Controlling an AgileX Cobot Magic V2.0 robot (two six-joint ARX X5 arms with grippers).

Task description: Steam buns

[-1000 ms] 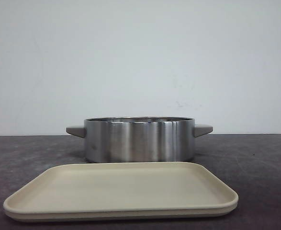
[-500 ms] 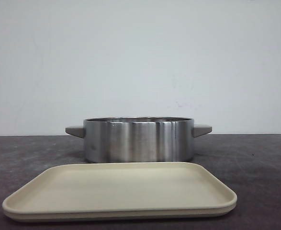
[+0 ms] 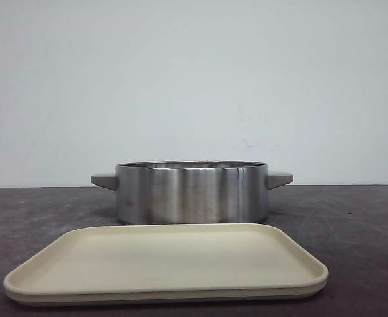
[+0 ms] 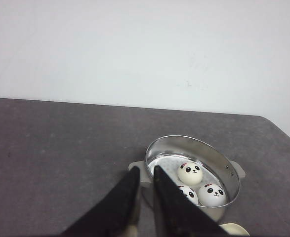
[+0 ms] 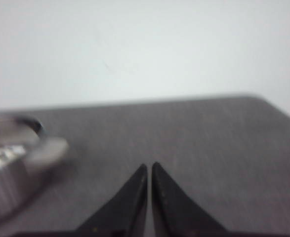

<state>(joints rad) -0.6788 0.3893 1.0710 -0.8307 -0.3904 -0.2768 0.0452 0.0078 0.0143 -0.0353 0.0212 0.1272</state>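
Three buns (image 4: 196,183) show in your left wrist view, all white domes with black panda faces, lying inside the steel steamer pot (image 4: 219,161) on its perforated floor. One bun sits toward the far side of the pot from your left fingers (image 4: 145,170); the other two lie side by side nearer to them, and the nearest is partly hidden behind one finger. Whether a fourth bun lies in there you cannot tell from these views.

Your left fingers are nearly together, with only a narrow gap between the black tips, and they hold nothing. They hang above the table (image 4: 56,148), with the pot's near handle (image 4: 144,177) just behind the tips and the pot's bowl beyond and off to one side of them. A pale corner of the tray (image 4: 233,229) peeks in next to that same finger.

Your right fingers (image 5: 149,166) are closed down to a thin slit and also carry nothing. They point out over bare table, and the pot appears blurred, well off to one side of them, with one grey handle (image 5: 51,149) sticking out toward the tips.

From the front, the beige tray (image 3: 167,261) lies flat on the table just before the pot (image 3: 192,191), and the pot's wall hides the buns.
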